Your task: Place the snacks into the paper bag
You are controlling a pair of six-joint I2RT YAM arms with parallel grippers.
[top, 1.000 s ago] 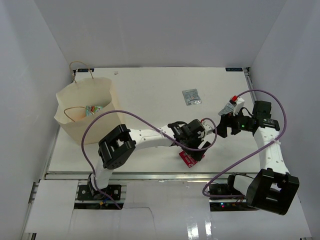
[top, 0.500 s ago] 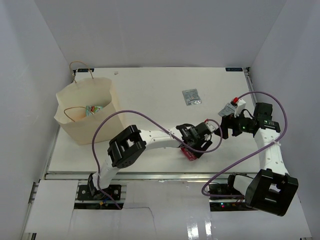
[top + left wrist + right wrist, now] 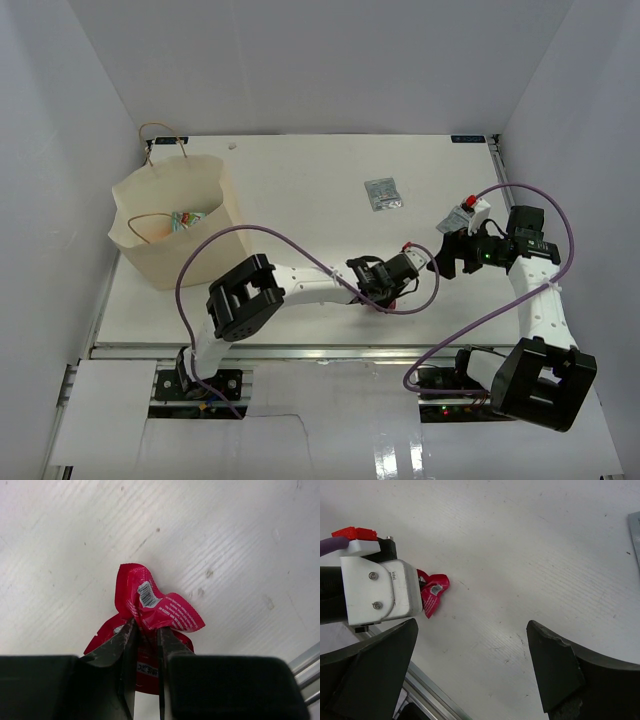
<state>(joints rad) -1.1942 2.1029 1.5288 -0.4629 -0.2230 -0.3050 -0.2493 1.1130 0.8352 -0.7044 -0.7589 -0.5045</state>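
overhead, the left gripper (image 3: 385, 290) is seen low over the white table (image 3: 300, 180) near its front edge, and what it grips is mostly hidden beneath it. the right gripper (image 3: 447, 250) is held just beside it, to the right, above the tabletop. at the far left corner the paper bag (image 3: 195, 185), plain beige kraft with thin brown cord handles (image 3: 160, 130), stands upright with its mouth open; a teal-green packet (image 3: 185, 218) is seen inside. a flat silver-grey packet (image 3: 382, 193) lies alone on the table, well apart from the bag.

from the left wrist, a crumpled, glossy red-pink packet (image 3: 150, 605) is shown pinched between the two dark fingers (image 3: 122, 647), which are pressed almost together. its free end is folded into a crinkled peak bearing white print and a small barcode label. the painted surface under it is scuffed and faintly streaked.

from the right wrist, the black fingers (image 3: 375, 675) are shown spread wide with nothing between them. beyond them the same red packet is seen poking out from under the white, boxy camera housing (image 3: 375, 592) of the left arm. whether the packet touches the table cannot be told.
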